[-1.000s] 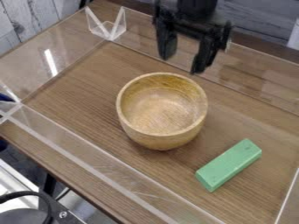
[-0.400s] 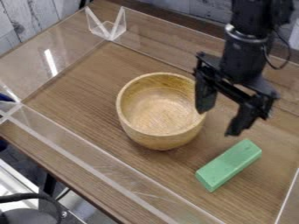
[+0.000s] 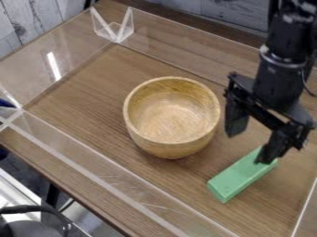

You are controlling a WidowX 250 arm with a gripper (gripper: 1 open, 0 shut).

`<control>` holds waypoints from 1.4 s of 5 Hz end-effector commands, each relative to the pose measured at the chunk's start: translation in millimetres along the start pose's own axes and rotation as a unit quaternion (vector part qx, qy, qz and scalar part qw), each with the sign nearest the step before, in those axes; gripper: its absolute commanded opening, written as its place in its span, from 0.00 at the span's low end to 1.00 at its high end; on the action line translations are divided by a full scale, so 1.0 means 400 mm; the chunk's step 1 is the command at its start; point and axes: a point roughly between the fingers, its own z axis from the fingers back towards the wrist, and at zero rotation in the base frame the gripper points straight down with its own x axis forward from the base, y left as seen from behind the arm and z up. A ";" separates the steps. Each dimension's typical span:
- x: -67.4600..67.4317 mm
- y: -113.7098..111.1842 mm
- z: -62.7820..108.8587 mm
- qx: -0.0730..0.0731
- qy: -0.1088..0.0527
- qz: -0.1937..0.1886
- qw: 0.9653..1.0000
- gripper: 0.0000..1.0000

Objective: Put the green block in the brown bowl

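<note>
The green block (image 3: 238,180) lies flat on the wooden table at the front right, a bright green bar angled toward the far right. My black gripper (image 3: 258,141) hangs just above its far end, open, with one finger (image 3: 235,118) on the bowl side and the other finger (image 3: 280,144) over the block's end. Nothing sits between the fingers. The brown bowl (image 3: 173,117) stands empty to the left of the gripper, close to its left finger but apart from it.
Clear acrylic walls (image 3: 74,139) border the wooden table (image 3: 87,88) along the left and front. A clear bracket (image 3: 113,25) sits at the far left corner. The table's right edge runs close to the block.
The gripper has travelled from the far side of the table, past the bowl's right rim, down toward the green block. It stayed open. Bowl and block have not moved.
</note>
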 end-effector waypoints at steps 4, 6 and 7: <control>0.029 -0.002 -0.105 -0.015 -0.010 -0.036 0.999 1.00; 0.029 -0.001 -0.130 -0.026 -0.018 -0.049 0.998 1.00; 0.030 0.001 -0.127 -0.027 -0.022 -0.051 0.998 1.00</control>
